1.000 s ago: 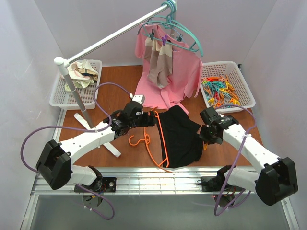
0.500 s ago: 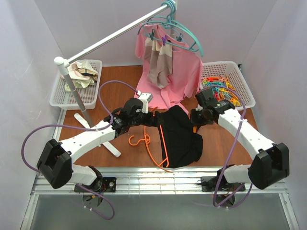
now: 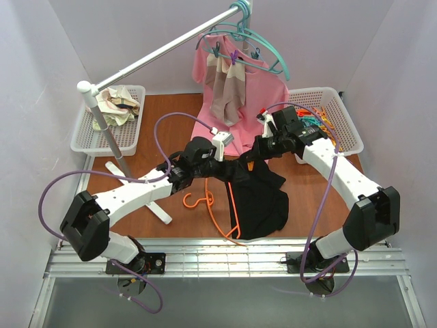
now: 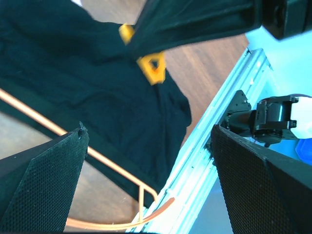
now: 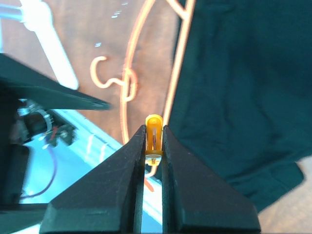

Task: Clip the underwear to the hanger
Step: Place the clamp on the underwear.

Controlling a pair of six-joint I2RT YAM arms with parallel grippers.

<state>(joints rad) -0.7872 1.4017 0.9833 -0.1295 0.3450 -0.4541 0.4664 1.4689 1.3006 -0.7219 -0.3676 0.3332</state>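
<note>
Got the underwear (image 3: 263, 198) lying flat near the front of the wood-grain table (image 3: 307, 212): soft matte black cloth, slightly rumpled. Spread partly across the hanger (image 3: 231, 205), which looks like thin glossy orange plastic, hook end off to the left. Seeing the right gripper (image 5: 153, 146) pinched narrow on a small yellow plastic clothespin (image 5: 154, 127), above the cloth, to the right of the hanger's rod. Got the left gripper (image 4: 151, 180) spread wide with nothing in it, with black pads (image 4: 44, 190) in a fine mesh texture hanging over the cloth.
</note>
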